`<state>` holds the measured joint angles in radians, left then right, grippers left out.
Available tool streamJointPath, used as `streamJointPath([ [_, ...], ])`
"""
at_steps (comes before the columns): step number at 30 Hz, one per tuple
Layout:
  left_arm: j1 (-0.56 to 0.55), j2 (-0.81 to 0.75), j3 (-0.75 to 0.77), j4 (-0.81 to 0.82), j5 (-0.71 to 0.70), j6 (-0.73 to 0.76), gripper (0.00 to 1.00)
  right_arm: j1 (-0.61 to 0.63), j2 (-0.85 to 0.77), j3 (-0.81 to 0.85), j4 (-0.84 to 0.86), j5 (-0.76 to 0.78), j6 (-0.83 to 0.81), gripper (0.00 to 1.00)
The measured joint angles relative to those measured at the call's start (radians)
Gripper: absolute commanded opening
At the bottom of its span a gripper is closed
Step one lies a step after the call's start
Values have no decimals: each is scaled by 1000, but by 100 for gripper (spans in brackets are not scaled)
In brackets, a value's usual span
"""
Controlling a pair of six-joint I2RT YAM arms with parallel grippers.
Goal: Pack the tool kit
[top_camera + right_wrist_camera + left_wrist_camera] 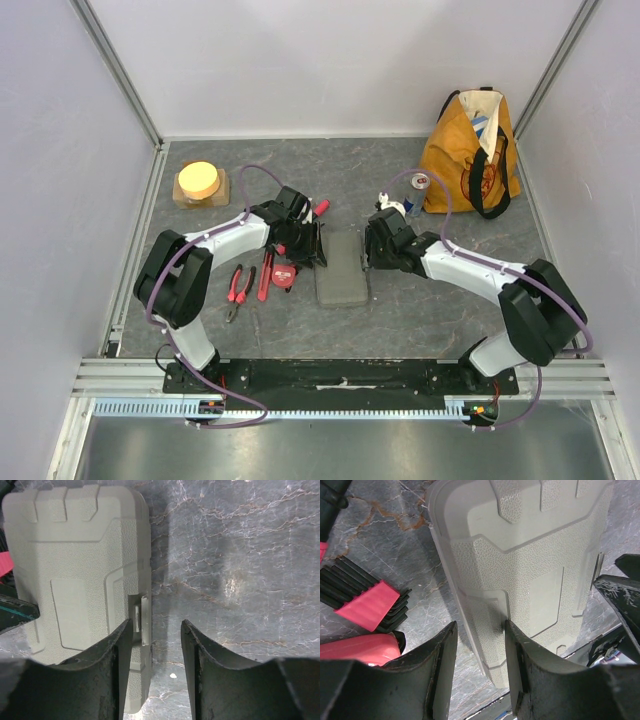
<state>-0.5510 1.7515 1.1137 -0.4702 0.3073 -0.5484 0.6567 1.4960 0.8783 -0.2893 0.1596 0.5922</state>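
**Work surface and enclosure.** The table [440, 300] has a flat, dark grey top with pale, marble-like veining. Plain white walls [320, 60] close it in on three sides, joined by aluminium frame bars. A ribbed metal rail [340, 378] runs along the near edge and carries both arm bases.

**Task item, location.** The case [341, 268] lies flat and closed at the centre of the table, between the two arms. It is a rectangle of grey moulded plastic with rounded corners, a pebbled texture, raised stepped panels and a small latch [143, 614] on its right edge.

**Loose tools.** To the left of the case, on the table:
- pliers [238, 288] with red-and-black handles;
- a long red-handled tool [265, 275] beside them;
- a round red tape measure [283, 277], nearest the case.

The left wrist view also shows a row of black bars in a red clip [367, 602].

**Other items.** An orange fabric tote bag [470, 150] with black straps stands at the far right, with a metal can [418, 183] just beside it. A yellow disc [199, 179] rests on a tan block [222, 192] at the far left.

**End effectors.** The left gripper [480, 630] is at the left edge of the case. Its black fingers [440, 670] are apart and straddle that edge, one over the lid and one over the table. They are not clamped. The right gripper [156, 627] is at the right edge. Its fingers [200, 670] are also apart, one over the lid near the latch and one over bare table, holding nothing.
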Motion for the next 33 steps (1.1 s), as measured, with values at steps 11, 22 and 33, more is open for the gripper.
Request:
streamJointPath([
  [11, 2, 3, 0, 1, 9, 0, 48, -6, 29, -19, 34, -29, 17, 27],
  [22, 2, 4, 0, 3, 12, 0, 48, -12, 35, -20, 56, -41, 43, 32],
  [33, 2, 8, 0, 13, 16, 0, 47, -29, 5, -53, 71, -26, 69, 32],
])
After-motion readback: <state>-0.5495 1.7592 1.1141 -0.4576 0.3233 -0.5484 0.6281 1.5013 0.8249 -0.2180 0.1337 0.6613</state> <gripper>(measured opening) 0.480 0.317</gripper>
